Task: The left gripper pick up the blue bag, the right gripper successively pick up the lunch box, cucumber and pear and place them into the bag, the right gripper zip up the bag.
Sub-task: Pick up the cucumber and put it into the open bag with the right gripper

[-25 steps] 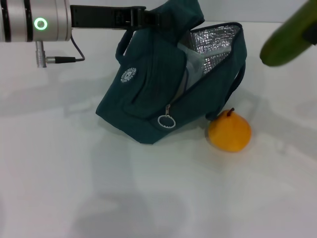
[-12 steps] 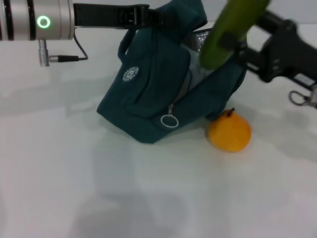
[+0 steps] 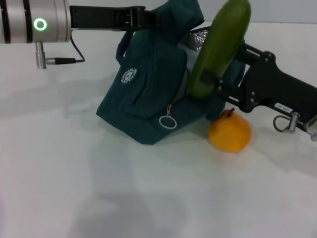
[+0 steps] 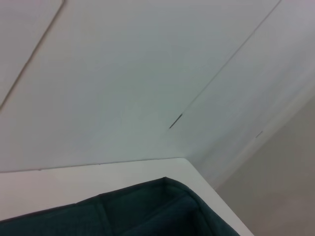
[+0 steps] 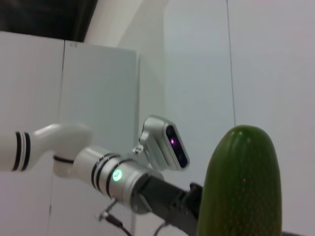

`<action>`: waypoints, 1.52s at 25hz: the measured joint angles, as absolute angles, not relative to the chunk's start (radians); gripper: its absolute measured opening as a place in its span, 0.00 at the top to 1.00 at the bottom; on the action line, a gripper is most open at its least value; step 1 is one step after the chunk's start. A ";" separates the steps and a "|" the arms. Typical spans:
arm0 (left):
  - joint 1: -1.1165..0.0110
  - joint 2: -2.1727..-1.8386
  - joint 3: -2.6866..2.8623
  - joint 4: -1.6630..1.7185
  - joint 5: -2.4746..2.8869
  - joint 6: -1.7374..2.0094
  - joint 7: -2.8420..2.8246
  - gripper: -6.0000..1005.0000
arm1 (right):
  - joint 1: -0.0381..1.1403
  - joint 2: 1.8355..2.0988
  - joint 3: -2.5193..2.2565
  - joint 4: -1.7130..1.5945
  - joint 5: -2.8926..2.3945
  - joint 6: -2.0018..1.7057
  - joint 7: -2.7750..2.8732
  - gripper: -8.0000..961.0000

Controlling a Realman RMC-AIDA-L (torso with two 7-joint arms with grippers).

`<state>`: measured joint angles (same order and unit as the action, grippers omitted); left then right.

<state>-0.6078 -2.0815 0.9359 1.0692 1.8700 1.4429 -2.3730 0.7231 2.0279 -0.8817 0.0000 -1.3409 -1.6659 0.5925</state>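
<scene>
Hiding the bag's point(image 3: 148, 94) mouth, the cucumber point(image 3: 218, 47) sits pinched in the right gripper point(image 3: 210, 82); left gripper point(image 3: 148, 17) clamps the bag's top.

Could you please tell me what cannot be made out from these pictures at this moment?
- Lunch box: unseen in any view; the blue bag would hide it.
- Left gripper fingertips, head view: buried in bag fabric.
- Cucumber lower end, head view: overlapped by the right gripper.
- Pear: absent from both wrist views.

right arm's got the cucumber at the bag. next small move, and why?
Probably lower the cucumber into the bag mouth, lower end first. The right gripper holds it tilted over the opening, which the left gripper holds up; the pear waits on the table.
</scene>
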 joint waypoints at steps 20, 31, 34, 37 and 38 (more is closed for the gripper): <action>-0.585 -2.082 0.936 1.069 1.868 1.444 -2.388 0.94 | 0.719 2.028 -0.987 -0.025 -1.342 -1.515 0.652 0.34; -0.579 -2.082 0.935 1.069 1.868 1.444 -2.389 0.95 | 0.671 2.019 -1.199 -0.264 -1.342 -1.467 1.188 0.34; -0.577 -2.082 0.937 1.069 1.867 1.443 -2.388 0.95 | 0.619 2.018 -1.207 -0.354 -1.342 -1.500 1.246 0.34; -0.574 -2.082 0.939 1.069 1.866 1.443 -2.386 0.95 | 0.570 2.015 -1.204 -0.428 -1.340 -1.541 1.272 0.34; -0.572 -2.082 0.939 1.069 1.866 1.444 -2.385 0.95 | 0.561 2.015 -1.203 -0.446 -1.340 -1.545 1.281 0.34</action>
<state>-0.5720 -2.0816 0.9392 1.0692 1.8656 1.4438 -2.3855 0.5612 2.0146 -1.2030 -0.4456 -1.3395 -1.5450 1.2806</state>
